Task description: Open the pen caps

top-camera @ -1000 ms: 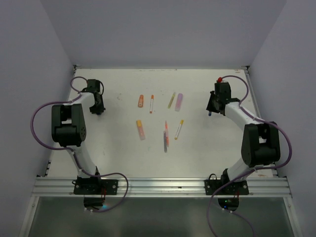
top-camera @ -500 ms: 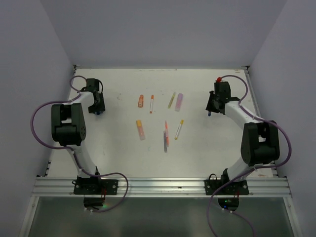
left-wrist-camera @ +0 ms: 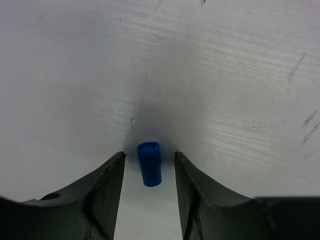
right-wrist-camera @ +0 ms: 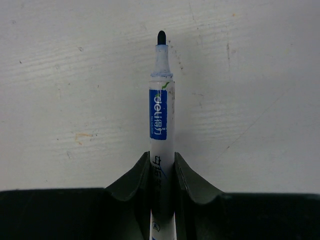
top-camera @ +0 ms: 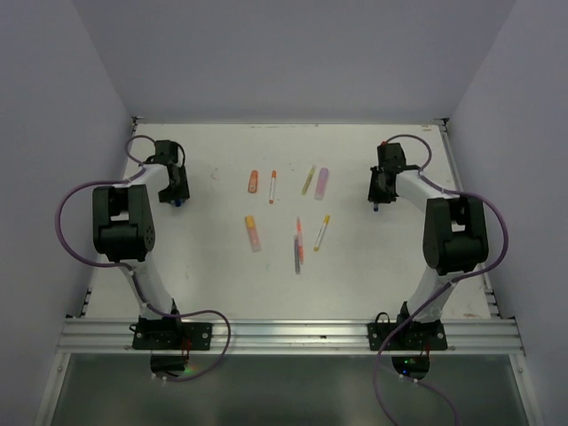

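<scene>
Right arm (top-camera: 448,235) has folded inward; left gripper (top-camera: 176,197) has parted its jaws.

Top view: capped pens (top-camera: 298,244) lie mid-frame with bare table (top-camera: 213,266) all round and both grippers near the side edges.

Left wrist: blue cap (left-wrist-camera: 149,164) lies loose between spread fingers, touching neither.

Right wrist: right gripper (right-wrist-camera: 162,162) clamps the uncapped marker (right-wrist-camera: 161,115) by its barrel.

Caps are probably light, stiff and slick, so pinch them across their sides.

The top view looks steeply down on the whole table (top-camera: 222,284); each wrist view faces it closely between its own fingers (left-wrist-camera: 102,200).
</scene>
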### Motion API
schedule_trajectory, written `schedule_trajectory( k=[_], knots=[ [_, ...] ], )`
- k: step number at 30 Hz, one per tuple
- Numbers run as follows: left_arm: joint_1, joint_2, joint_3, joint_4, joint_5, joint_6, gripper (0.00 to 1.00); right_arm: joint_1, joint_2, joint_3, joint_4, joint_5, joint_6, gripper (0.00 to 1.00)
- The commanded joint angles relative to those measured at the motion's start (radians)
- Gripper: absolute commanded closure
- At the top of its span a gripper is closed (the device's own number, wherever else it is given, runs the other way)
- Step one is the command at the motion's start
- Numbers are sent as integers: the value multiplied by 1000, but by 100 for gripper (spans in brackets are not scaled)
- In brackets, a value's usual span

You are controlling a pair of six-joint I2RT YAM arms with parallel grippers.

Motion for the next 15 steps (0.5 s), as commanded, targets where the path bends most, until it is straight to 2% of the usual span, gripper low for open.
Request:
schedule_trajectory(
  k=[1,3,4,10,12,14,15],
  knots=[
    [4,36,-1,-42,56,-1,51,-4,41,57,-37,2,-41,88],
    [4,27,2,-45,61,-7,50,-4,63,73,-46,2,-49,86],
    [4,17,5,-53,68,-9,42,-4,81,77,-52,2,-55,86],
    [4,-74,27,-82,90,-38,31,-4,111,85,-55,11,-65,79],
    [2,-111,41,-91,85,-50,21,-4,120,85,-61,24,-67,78],
    [4,-176,51,-106,84,-67,19,-4,126,84,-64,35,-67,75],
    [4,-199,64,-111,82,-73,13,-4,131,81,-63,43,-67,74]
  ],
)
